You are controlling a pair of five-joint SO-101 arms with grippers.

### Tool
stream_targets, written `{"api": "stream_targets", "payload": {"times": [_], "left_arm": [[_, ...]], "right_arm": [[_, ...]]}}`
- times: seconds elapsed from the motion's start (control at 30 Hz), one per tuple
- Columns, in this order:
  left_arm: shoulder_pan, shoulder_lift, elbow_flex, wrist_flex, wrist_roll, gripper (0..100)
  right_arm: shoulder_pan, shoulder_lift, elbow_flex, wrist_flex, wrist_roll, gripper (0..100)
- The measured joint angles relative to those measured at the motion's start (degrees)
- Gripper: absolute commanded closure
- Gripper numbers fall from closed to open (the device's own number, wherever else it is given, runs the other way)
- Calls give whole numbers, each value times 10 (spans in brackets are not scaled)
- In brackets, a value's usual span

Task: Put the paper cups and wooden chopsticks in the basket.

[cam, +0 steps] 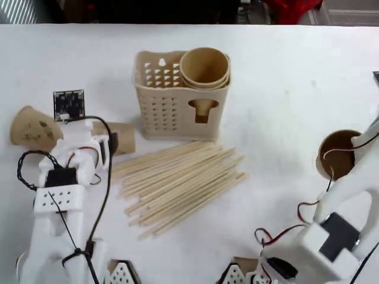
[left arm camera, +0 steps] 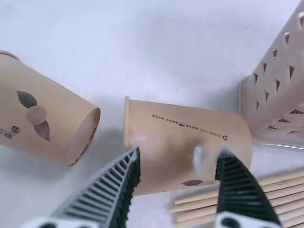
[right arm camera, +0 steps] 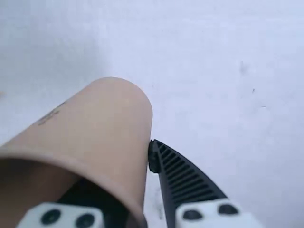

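Note:
A beige perforated basket (cam: 166,109) stands mid-table with paper cups (cam: 204,68) nested in one end. In front of it lies a spread of wooden chopsticks (cam: 177,180). Two more paper cups lie on their sides at the left: one far left (cam: 32,127), one (left arm camera: 185,137) close to the basket. My left gripper (left arm camera: 180,154) is open, its fingers above that nearer cup. At the right, my right gripper (right arm camera: 128,161) is shut on another paper cup (right arm camera: 85,137), pinching its wall with one finger inside and one outside; this cup (cam: 337,154) is held mouth-up.
A small black square camera board sits on the left arm. The basket wall (left arm camera: 280,95) stands close beside the left gripper, and chopstick ends (left arm camera: 247,197) lie just under it. Bare white table stretches between the basket and the right arm.

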Motion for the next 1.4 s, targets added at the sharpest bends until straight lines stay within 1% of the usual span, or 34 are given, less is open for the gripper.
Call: {"api": "stream_targets", "payload": {"times": [0.17, 0.27, 0.4, 0.6, 0.7, 0.83, 0.97, 1.03, 1.13, 1.23, 1.4], "left_arm": [[0, 0, 0, 0, 1, 744], [4, 0, 0, -2, 7, 744], [47, 0, 2, -2, 18, 744], [57, 0, 34, -11, 19, 744], [57, 0, 45, -33, 19, 744], [57, 0, 70, -71, 16, 744], [58, -1, 90, -108, -31, 744], [61, -1, 91, -116, -40, 744], [61, -1, 91, -117, -44, 744], [61, -1, 92, -117, -44, 744], [61, -1, 92, -117, -44, 744]], "right_arm": [[-68, -91, 18, 1, -6, 981], [-113, -160, 18, 1, -46, 981], [-190, -229, 18, -2, -91, 982], [-326, -218, 10, -29, -184, 982], [-382, -184, -45, -30, -235, 982], [-440, -138, -170, -32, -293, 982], [-505, -103, -304, -32, -315, 982], [-532, -83, -345, -32, -317, 982], [-560, -41, -362, -25, -319, 981], [-564, 10, -363, -25, -319, 981], [-527, 77, -364, -25, -345, 981]]}}
